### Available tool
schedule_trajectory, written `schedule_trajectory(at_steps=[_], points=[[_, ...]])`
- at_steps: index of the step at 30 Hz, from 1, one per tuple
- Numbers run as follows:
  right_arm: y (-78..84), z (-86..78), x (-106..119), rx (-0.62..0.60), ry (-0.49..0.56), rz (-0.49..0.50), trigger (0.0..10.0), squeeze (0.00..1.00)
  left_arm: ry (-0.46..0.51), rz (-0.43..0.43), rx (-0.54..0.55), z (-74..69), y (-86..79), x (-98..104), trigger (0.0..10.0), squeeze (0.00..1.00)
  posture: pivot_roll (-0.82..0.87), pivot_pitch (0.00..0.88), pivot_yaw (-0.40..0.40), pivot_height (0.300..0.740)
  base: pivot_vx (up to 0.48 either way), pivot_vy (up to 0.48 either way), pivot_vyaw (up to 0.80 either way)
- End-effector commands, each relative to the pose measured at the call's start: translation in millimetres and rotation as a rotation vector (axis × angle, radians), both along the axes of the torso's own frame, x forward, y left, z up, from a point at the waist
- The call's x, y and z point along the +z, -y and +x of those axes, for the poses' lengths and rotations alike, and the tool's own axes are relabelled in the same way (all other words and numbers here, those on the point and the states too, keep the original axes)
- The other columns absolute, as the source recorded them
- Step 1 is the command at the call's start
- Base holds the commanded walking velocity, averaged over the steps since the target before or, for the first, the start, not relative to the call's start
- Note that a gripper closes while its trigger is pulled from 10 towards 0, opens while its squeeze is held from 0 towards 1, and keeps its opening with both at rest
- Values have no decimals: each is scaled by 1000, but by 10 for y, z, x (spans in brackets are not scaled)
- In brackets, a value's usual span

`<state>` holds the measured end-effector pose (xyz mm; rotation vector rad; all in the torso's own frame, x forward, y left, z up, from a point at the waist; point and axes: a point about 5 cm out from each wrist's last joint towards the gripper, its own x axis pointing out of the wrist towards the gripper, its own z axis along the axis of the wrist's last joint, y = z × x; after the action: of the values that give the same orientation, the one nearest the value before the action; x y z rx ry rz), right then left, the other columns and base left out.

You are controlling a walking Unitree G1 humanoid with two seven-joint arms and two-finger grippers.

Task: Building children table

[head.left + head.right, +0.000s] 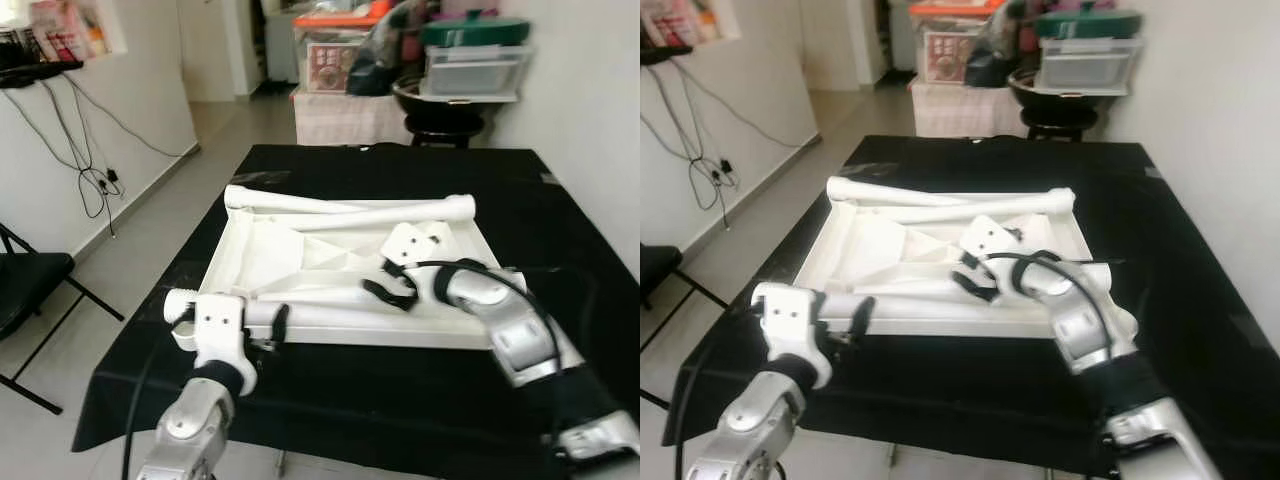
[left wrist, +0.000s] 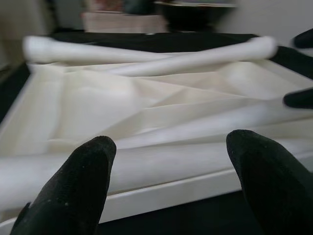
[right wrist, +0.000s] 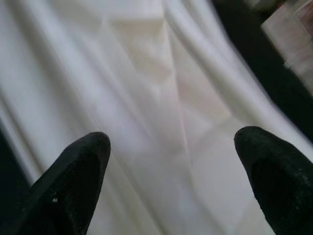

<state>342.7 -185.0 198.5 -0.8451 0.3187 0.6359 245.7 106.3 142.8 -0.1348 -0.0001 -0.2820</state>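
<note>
Inside white tabletop (image 1: 262, 250), perhaps 4 legs (image 1: 345, 213).

A black cloth (image 1: 560, 240) covers the work surface beneath both pincers and spreads well beyond them on every side; a folding black chair (image 1: 25, 285) stands on the pale tiled floor (image 1: 160, 230), off to the left of the left pincer; further that way, dark cables (image 1: 90, 170) dangle down a white wall; far ahead of the right pincer, past the cloth's far edge, sits a black round stool (image 1: 445, 115); above it, clear plastic bins (image 1: 475, 70) with a green lid; beside them a box with an orange lid (image 1: 335, 20).
</note>
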Motion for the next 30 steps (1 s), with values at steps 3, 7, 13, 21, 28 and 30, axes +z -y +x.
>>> schedule_trajectory(at_steps=[3, 7, 13, 21, 28, 30], points=[[146, 50, 92, -27, -89, -69, 10000, 0, 7, -13, -51, -51, 18, 12, 10000, 0, -148, 41, 41, 740, 0, 0, 0], [260, 135, 178, -81, -103, -114, 10000, 0, 1, -25, -53, -67, 13, 10, 10000, 0, -149, 51, 40, 740, 0, 0, 0], [164, 278, 309, -70, -185, -154, 10000, 0, -13, -37, -61, -128, 28, 15, 10000, 0, -136, 91, 33, 740, 0, 0, 0], [84, 365, 381, -4, -298, -259, 10000, 0, -21, -66, -86, -236, 63, 37, 10000, 0, -125, 137, 24, 740, 0, 0, 0], [165, 413, 378, -4, -394, -357, 10000, 0, -33, -82, -104, -322, 109, 53, 10000, 0, -119, 179, 5, 740, 0, 0, 0], [188, 411, 368, 18, -467, -399, 10000, 0, -45, -93, -103, -364, 129, 59, 10000, 0, -118, 193, -1, 740, 0, 0, 0]])
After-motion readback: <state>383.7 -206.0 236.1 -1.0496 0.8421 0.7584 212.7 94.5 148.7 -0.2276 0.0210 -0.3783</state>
